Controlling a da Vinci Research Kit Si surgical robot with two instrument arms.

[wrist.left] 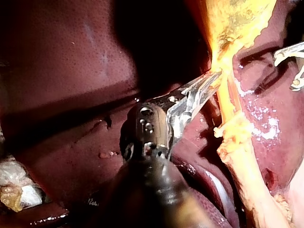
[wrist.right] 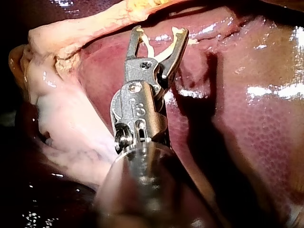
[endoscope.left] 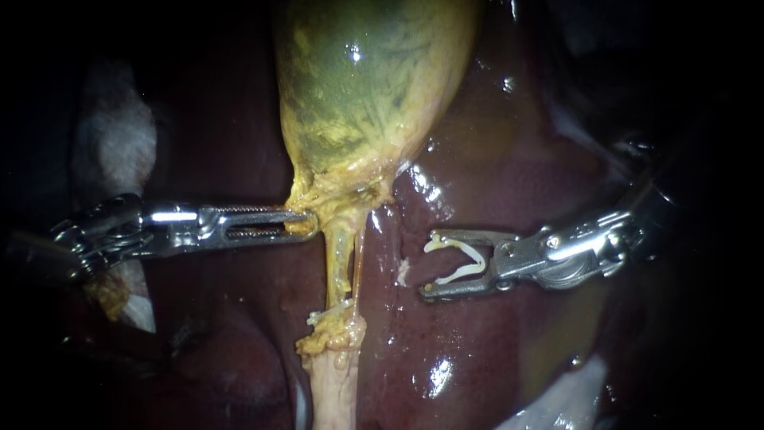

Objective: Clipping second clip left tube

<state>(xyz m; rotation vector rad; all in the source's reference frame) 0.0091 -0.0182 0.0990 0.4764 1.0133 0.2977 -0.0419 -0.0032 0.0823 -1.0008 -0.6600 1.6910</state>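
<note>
Left instrument [endoscope.left: 306, 223] is reaching in level, its jaws closing narrow on the gallbladder [endoscope.left: 366, 87] right at the neck and gripping the yellow tissue from both sides. Left tube [endoscope.left: 339, 263] is hanging straight from the gallbladder's neck, yellowish, with a thinner pale strand running just beside it. Seated clip [endoscope.left: 329, 313], white, is lying across the tube at the end far from the gallbladder, where fatty tissue is bunching. Right instrument [endoscope.left: 427, 265] is hovering beyond the gallbladder's neck, level with the bare stretch of tube but apart from it. Its jaws are standing wide, each touching a leg of the loaded clip [endoscope.left: 480, 261], whose mouth is facing the tube. Liver [endoscope.left: 493, 175] is glistening behind the gallbladder.
</note>
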